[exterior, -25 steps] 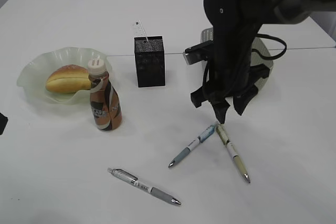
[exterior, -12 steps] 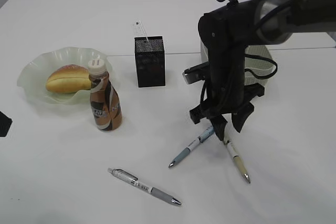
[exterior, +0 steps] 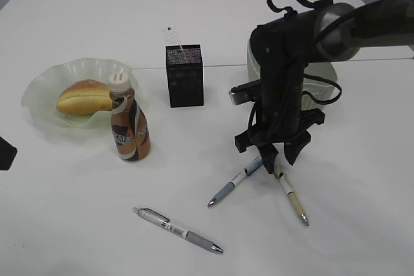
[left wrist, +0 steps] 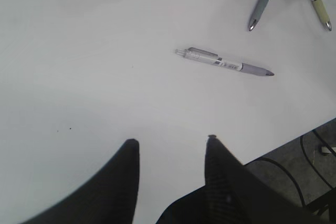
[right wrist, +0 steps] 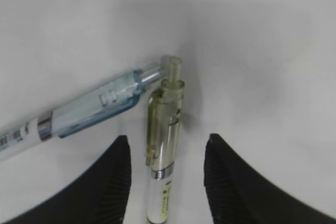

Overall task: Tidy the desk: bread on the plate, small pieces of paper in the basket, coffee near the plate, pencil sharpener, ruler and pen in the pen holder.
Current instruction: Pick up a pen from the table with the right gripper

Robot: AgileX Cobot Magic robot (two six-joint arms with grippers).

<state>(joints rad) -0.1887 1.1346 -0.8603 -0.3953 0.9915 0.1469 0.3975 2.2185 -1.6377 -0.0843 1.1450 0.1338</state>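
1. Exterior view: the right gripper is lowered over the top ends of two pens on the desk, the blue pen and the yellow-green pen, which meet in a V.
2. Right wrist view: the fingers stand spread, one on each side of the yellow-green pen; neither pad touches it. The blue pen lies to the left, its clicker end touching the other pen's clicker.
3. Left wrist view: the left gripper hovers near the desk's front edge, fingers apart and holding nothing. A grey pen lies well beyond it.
4. The bread sits on the plate. The coffee stands upright just beside the plate's rim.
5. The pen holder stands mid-desk with the ruler upright in it. The basket is partly hidden behind the right arm.
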